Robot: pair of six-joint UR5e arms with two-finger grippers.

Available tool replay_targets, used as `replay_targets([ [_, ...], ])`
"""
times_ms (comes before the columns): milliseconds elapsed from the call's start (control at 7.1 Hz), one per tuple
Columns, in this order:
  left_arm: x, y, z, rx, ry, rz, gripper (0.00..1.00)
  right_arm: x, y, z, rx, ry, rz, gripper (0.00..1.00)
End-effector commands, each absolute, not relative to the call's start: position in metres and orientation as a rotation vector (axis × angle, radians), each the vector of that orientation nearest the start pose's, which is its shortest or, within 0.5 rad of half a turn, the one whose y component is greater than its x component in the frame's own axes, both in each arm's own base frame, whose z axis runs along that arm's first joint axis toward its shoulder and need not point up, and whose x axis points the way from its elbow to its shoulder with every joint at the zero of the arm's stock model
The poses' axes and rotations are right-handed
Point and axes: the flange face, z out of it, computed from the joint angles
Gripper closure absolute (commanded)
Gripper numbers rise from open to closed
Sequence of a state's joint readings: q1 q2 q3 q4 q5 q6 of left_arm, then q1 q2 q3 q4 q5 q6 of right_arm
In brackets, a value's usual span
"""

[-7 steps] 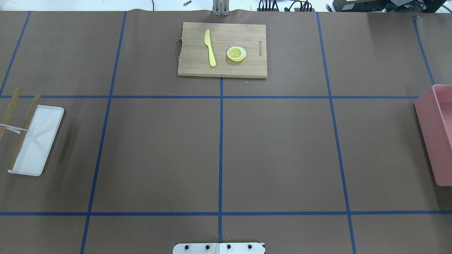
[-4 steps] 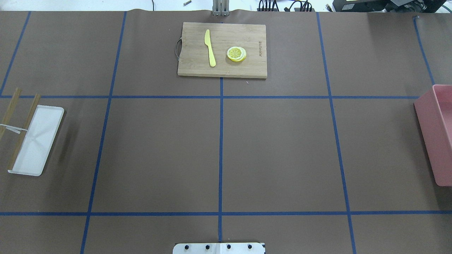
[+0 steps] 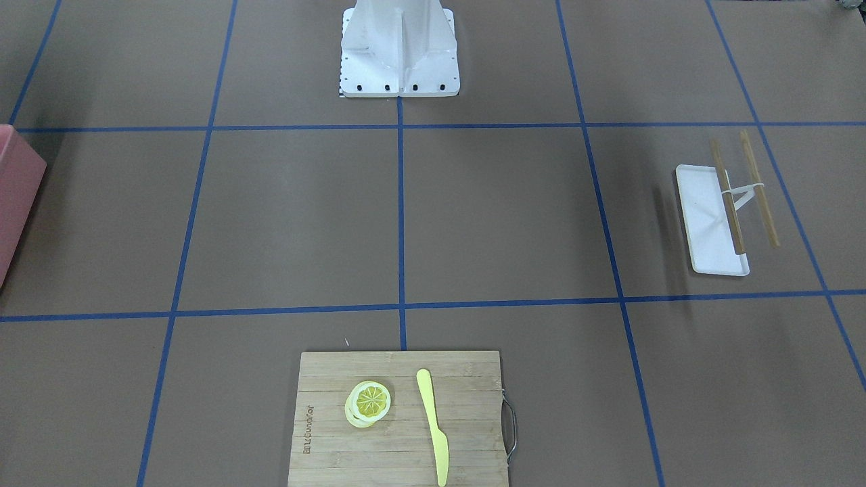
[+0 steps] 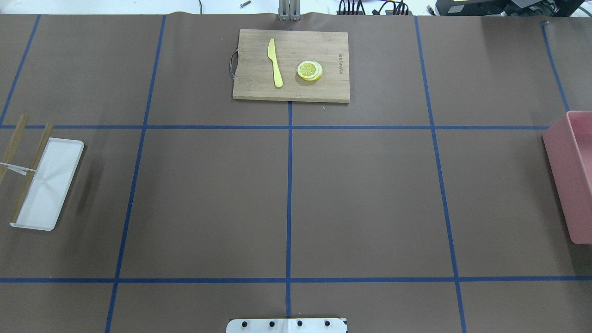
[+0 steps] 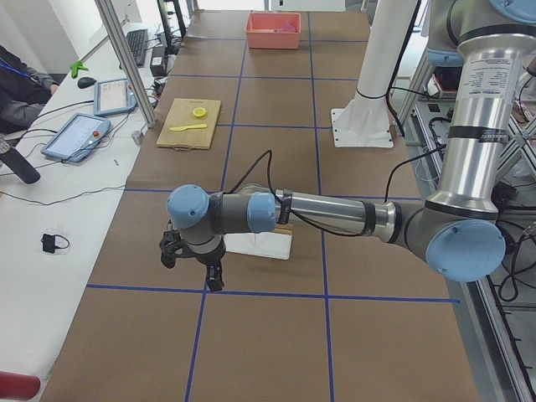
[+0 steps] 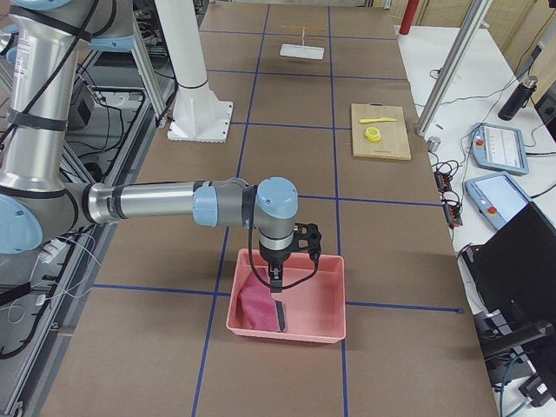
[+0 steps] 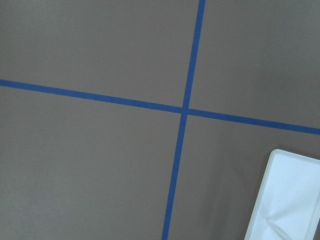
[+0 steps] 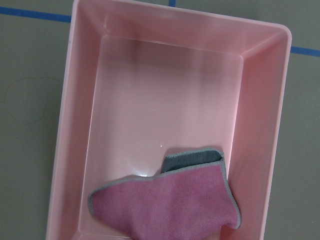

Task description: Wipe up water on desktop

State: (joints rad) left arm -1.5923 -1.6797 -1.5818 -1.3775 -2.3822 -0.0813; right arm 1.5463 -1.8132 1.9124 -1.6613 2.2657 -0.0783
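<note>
The desktop (image 4: 360, 199) is a matte brown surface split by blue tape lines; I see no clear puddle on it. A pink cloth with a grey edge (image 8: 170, 205) lies in a pink bin (image 8: 80, 125) at the robot's right end; cloth (image 6: 256, 304) and bin (image 6: 334, 304) also show in the exterior right view. My right gripper (image 6: 276, 280) hangs over the bin, well above the cloth; I cannot tell whether it is open or shut. My left gripper (image 5: 211, 278) hovers well above the desktop beside a white tray (image 5: 268, 244); I cannot tell its state.
A bamboo cutting board (image 4: 259, 88) with a yellow knife (image 4: 275, 62) and lemon slices (image 4: 309, 70) lies at the far middle. The white tray (image 4: 46, 185) with two wooden sticks (image 4: 32, 171) sits at the left. The robot's base plate (image 4: 286, 325) is at the near edge.
</note>
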Motion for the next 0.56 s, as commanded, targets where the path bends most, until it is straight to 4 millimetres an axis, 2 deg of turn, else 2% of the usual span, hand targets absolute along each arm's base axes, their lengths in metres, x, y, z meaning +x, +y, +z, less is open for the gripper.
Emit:
replay_targets([
  [0, -0.0724, -0.5279, 0.6139, -0.093, 0.809, -0.125, 0.01, 0.0600, -0.3908, 0.6125, 0.026, -0.695, -0.101, 0.00],
  [422, -0.0724, -0.5278, 0.6162, -0.098, 0.809, -0.129, 0.01, 0.0598, -0.3909, 0.6109, 0.029, -0.696, -0.102, 0.00],
])
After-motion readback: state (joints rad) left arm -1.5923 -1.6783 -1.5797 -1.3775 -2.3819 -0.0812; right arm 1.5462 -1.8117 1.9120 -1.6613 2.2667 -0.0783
